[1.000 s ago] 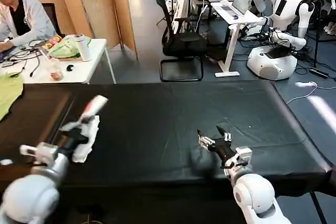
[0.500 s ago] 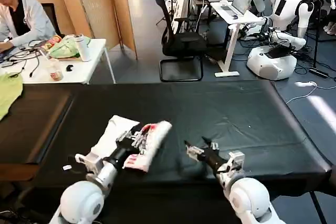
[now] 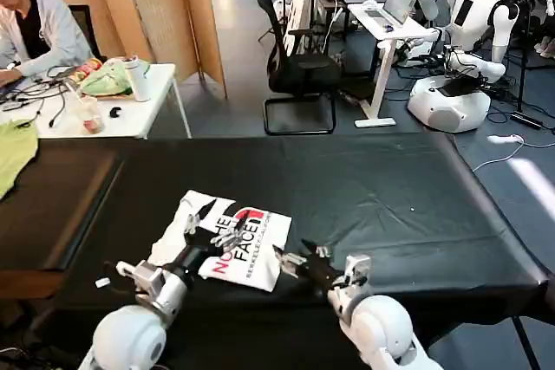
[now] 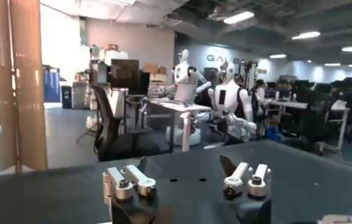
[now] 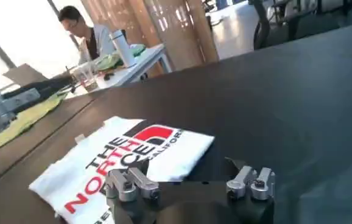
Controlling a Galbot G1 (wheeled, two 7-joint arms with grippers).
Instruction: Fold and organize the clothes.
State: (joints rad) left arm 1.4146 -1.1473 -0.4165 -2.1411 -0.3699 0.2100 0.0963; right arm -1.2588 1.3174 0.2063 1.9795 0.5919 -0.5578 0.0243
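Since a moment ago spread flat with its print up, folded white cotton T-shirt [image 3: 227, 241] on the near left of the black-covered table [image 3: 390, 188], left gripper [image 3: 214, 233] fingers parted over it holding nothing, right gripper [image 3: 299, 260] fingers open and empty just right of its edge.

We saw the T-shirt [image 3: 227, 245] lying on the table [image 3: 390, 188] toward its near left, left gripper [image 3: 214, 224] over it, right gripper [image 3: 297, 259] just beside its right edge.
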